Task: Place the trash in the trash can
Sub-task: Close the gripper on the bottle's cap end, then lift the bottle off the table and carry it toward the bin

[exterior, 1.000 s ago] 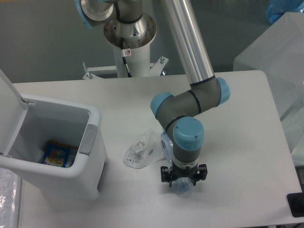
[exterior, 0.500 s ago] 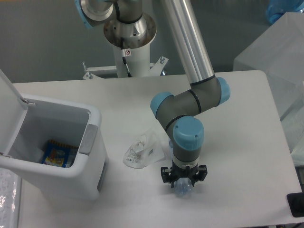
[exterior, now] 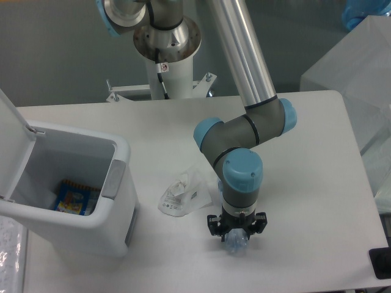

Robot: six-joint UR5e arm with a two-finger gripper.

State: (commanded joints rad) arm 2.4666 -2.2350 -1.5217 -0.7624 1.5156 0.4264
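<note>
Since a second ago the bottle [exterior: 236, 242] has changed most. Then a long bluish stretch of it showed beside the wrist, reaching up toward the wrapper [exterior: 183, 193]; that stretch is gone from sight, and only a small rounded bluish end pokes out under the claw [exterior: 237, 235]. The claw itself sits at the same place in the picture as it did. The wrapper, the bin [exterior: 67, 189] and the rest of the arm [exterior: 244, 131] look unmoved.

Much is hidden. The wrist housing covers the claw from above, so the fingers show only as black tips at either side of the bottle end, and the gap between them cannot be judged well. Most of the bottle is under the wrist, so whether it is off the table [exterior: 305, 201] or resting on it is not clear. The bin's lid [exterior: 11, 131] is cut off at the left edge, and the bin's base is partly out of frame at the lower left.

The claw points straight down with its black tips close in against the bottle end on both sides; it appears to have the bottle pinched between them, still well over half open around it. The wrapper lies on the table between the bin and the claw, just left of the wrist and apart from it. The bin stands open at the left with a colourful packet [exterior: 74, 198] on its floor.
</note>
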